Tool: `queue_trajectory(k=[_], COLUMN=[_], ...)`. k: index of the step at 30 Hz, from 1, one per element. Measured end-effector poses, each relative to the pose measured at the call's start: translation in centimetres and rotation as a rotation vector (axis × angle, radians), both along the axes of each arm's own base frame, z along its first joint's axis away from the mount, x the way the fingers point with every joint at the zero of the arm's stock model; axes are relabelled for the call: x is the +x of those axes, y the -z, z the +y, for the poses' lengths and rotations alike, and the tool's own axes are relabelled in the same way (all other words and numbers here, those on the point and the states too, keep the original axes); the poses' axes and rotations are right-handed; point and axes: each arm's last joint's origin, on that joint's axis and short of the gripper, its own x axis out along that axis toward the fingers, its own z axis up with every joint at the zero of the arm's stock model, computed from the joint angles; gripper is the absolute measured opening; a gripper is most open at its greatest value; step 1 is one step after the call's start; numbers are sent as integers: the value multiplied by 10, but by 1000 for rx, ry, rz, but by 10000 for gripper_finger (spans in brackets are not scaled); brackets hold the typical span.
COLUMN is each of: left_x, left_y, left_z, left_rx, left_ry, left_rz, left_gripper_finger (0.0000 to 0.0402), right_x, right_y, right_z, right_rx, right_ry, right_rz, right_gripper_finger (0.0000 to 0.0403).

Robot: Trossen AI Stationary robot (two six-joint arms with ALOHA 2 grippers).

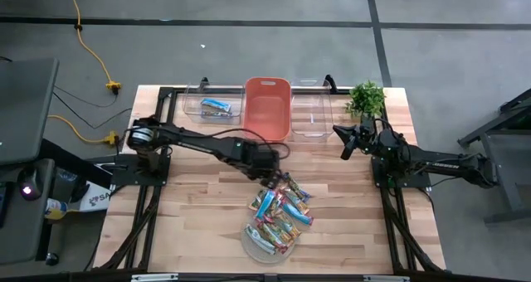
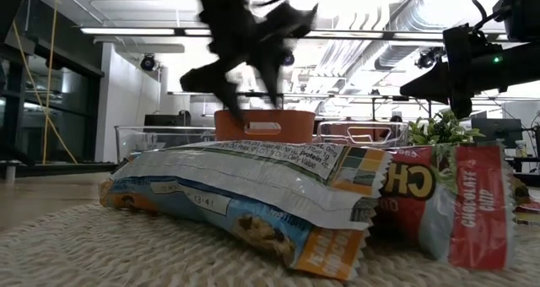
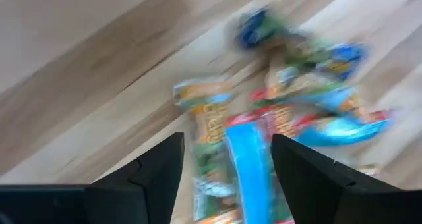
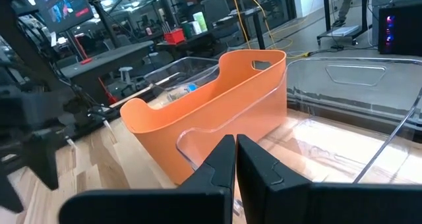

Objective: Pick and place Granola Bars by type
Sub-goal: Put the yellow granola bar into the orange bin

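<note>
Sorting has barely begun: blue bars lie in the clear bin (image 1: 192,109) at the desk's far edge, while the Granola Bars (image 1: 280,212) remain heaped mid-desk. Left gripper (image 1: 276,181) hovers over the heap, jaws wide and empty; right gripper (image 1: 347,141) waits shut.

Left wrist view: granola bars (image 3: 290,118) motion-smeared, wrapper print unreadable. Low view: left claw (image 2: 253,67) blurred, arm cropped at top edge.

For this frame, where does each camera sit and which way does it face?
High: overhead, straight down; both arms, bar pile.
Low: mat level, facing the bins; bars close, left claw above.
Left wrist: looks down past its open claw at the pile.
Right wrist: looks past its shut claw at the orange bin.
Shared: high and right wrist both show the orange bin.
</note>
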Motion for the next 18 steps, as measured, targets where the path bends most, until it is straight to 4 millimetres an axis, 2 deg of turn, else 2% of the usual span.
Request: queue_trajectory(k=[2, 4, 7, 9, 13, 15, 18], left_x=[2, 13, 20, 31, 38, 36, 37], left_y=[-7, -9, 1, 5, 25, 34, 35], left_z=[0, -1, -2, -4, -9, -12, -14], left_rx=[19, 34, 38, 16, -19, -16, -5], left_ry=[7, 19, 29, 38, 60, 72, 87], left_rz=[77, 89, 181, 153, 194, 245, 244], left_gripper_finger=[224, 224, 224, 224, 224, 224, 224], right_x=[0, 0, 0, 1, 1, 1, 1], right_y=[0, 0, 0, 1, 1, 2, 1], right_z=[0, 0, 0, 0, 0, 0, 0], right_rx=[-1, 0, 1, 2, 3, 4, 3], right_ry=[0, 1, 1, -1, 0, 0, -3], right_rz=[-3, 1, 3, 9, 12, 16, 12], right_gripper_finger=[0, 0, 0, 0, 0, 0, 0])
